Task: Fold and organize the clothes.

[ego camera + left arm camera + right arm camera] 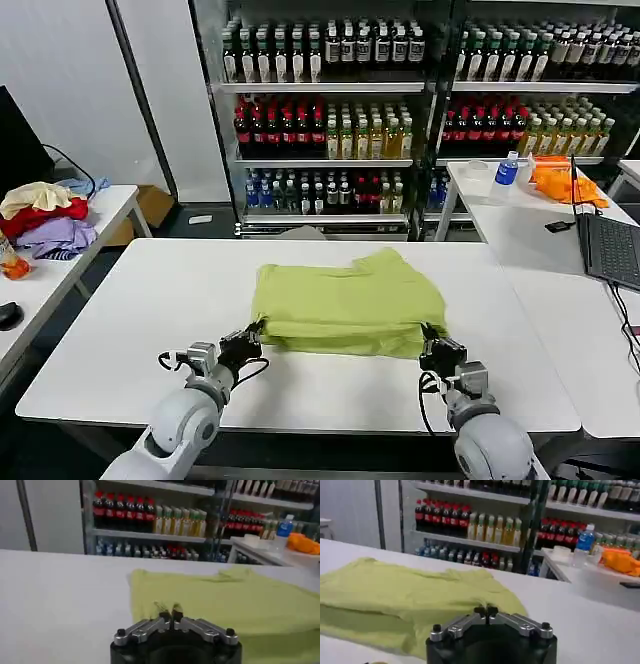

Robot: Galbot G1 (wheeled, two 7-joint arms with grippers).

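Note:
The clothes are one lime T-shirt [345,300], lying partly folded in the middle of the white table [150,300], plain side up. My left gripper [252,336] sits at its near left corner with both fingers pressed together on the fabric edge. The left wrist view shows the cloth [225,595] puckered at the left gripper [171,614]. My right gripper [432,342] is at the near right corner, likewise shut on the hem. In the right wrist view the shirt [410,595] lies mostly to the left of the right gripper [485,611].
A heap of red, lavender and cream garments [45,215] lies on the left side table. On the right table are an orange cloth [565,182], a water bottle [507,170] and a laptop [610,250]. Drink shelves [330,130] stand behind.

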